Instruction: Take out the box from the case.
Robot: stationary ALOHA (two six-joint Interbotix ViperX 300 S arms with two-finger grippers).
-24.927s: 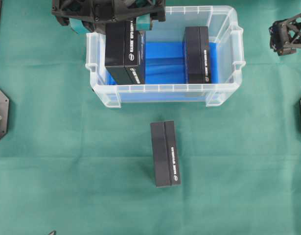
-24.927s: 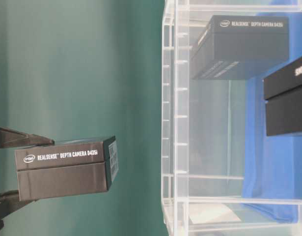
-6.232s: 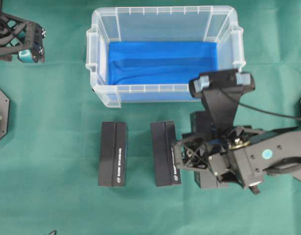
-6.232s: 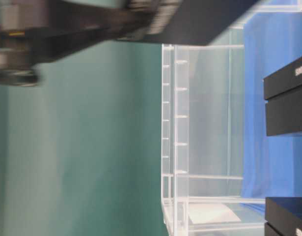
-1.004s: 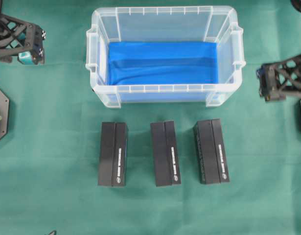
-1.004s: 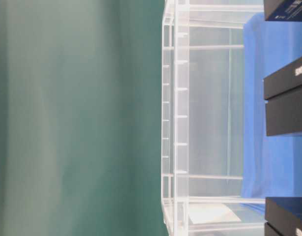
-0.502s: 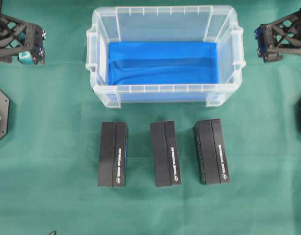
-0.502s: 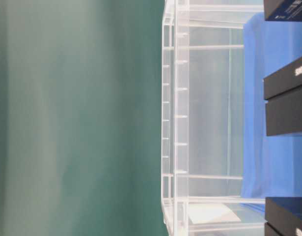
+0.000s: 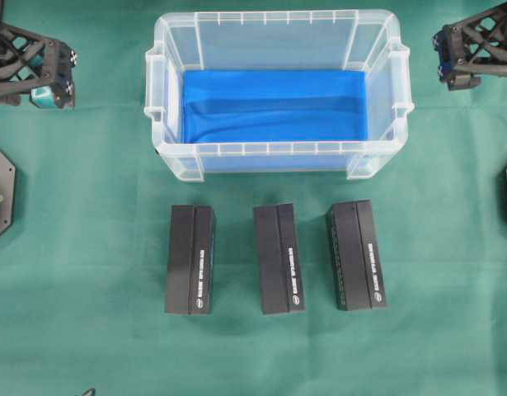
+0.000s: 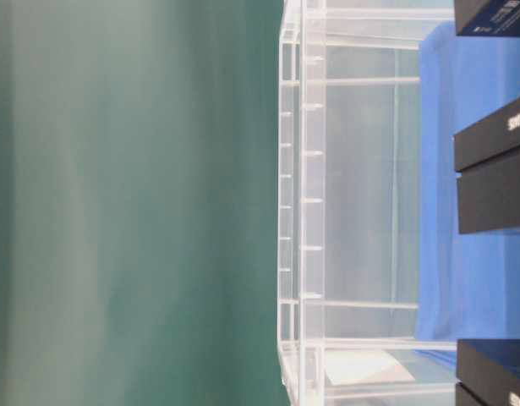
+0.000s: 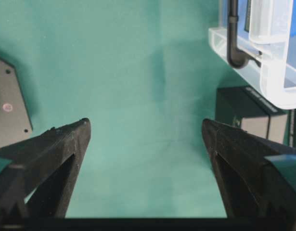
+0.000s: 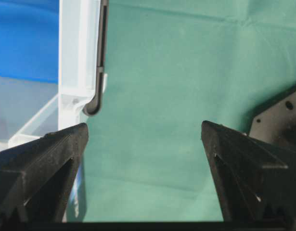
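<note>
Case (image 9: 278,29) holds nothing but its blue lining (image 9: 274,106); no box is left inside, judging from the overhead view. Three black boxes lie on the green cloth (image 9: 88,247) in a row just in front of the case's near wall, apart from each other and from the case: left box (image 9: 190,259), middle box (image 9: 278,259), right box (image 9: 356,255).

Left gripper (image 9: 47,70) hangs off to the case's left side, fingers spread wide, nothing between them. In its wrist view a corner of the case sits ahead and to the right of the right finger (image 11: 244,159), with the end of a black box just below that corner. Bare cloth lies between the fingers.

Right gripper (image 9: 467,49) hangs off the case's right end, likewise spread and empty. In its wrist view the case wall is ahead and to the left of the left finger (image 12: 46,159).

Judgement: the removal looks complete; the step in hand is parking both arms. To do it well:
- keep both grippers outside the case rim and well away from the row of boxes;
- keep the fingers spread, so nothing is snagged;
- avoid sweeping low across the cloth, which could drag it and shift the boxes.

Table-level view confirms the case interior is clear of boxes; box ends show only at its right edge.
</note>
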